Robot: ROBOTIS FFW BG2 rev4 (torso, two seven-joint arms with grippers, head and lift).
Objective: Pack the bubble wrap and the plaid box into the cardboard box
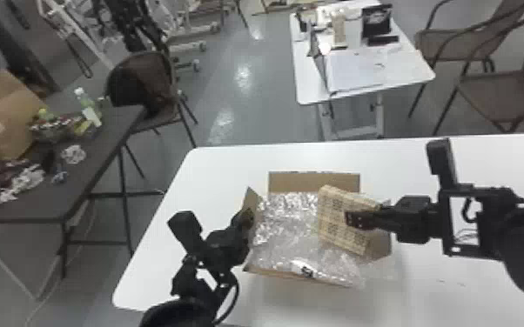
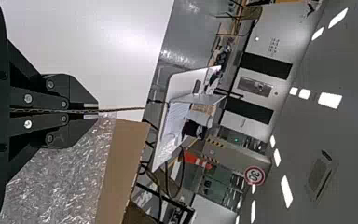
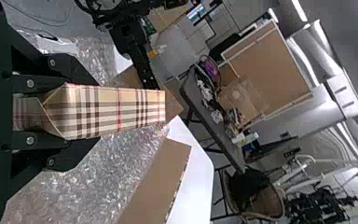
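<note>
Cardboard flap (image 1: 250, 201) pinched in my left fingers (image 2: 93, 111), I'm gripping the plaid box (image 1: 337, 221) with my right fingers (image 1: 354, 220), tilted above the bagged wrap (image 1: 283, 226) inside the carton (image 1: 300, 182). Packing it now needs levelling, lowering, then release.

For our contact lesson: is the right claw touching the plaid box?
Touching: the right wrist view shows the right claw with its fingers pressed against both sides of the box.

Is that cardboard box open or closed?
Open: the cardboard box has its far flap unfolded outward, and bubble wrap shows inside.
</note>
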